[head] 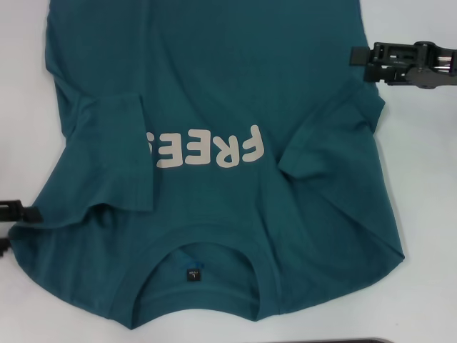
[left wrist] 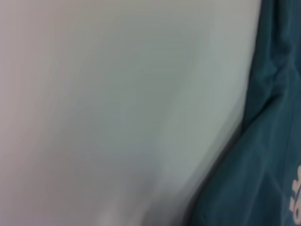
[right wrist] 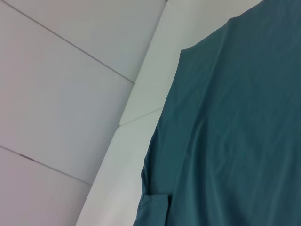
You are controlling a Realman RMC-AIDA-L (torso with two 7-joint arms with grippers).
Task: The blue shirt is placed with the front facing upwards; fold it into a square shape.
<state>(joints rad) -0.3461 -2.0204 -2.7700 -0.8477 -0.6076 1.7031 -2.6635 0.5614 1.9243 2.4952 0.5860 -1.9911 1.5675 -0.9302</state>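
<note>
While the blue shirt lies front-up on the white table, collar nearest you and hem running away, both sleeves folded inward, you can't tell either claw's state: left gripper beside its shoulder, right gripper beside its side.

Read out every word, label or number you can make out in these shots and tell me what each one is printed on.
"FREE": cream letters on the chest of the blue shirt, upside down in the head view; the left sleeve is folded over whatever follows.
Neck label: a small dark tag inside the collar, with a mark too small to read.
Left wrist view: cream print at the frame's edge, too blurred to read.
Right wrist view: no text.
</note>
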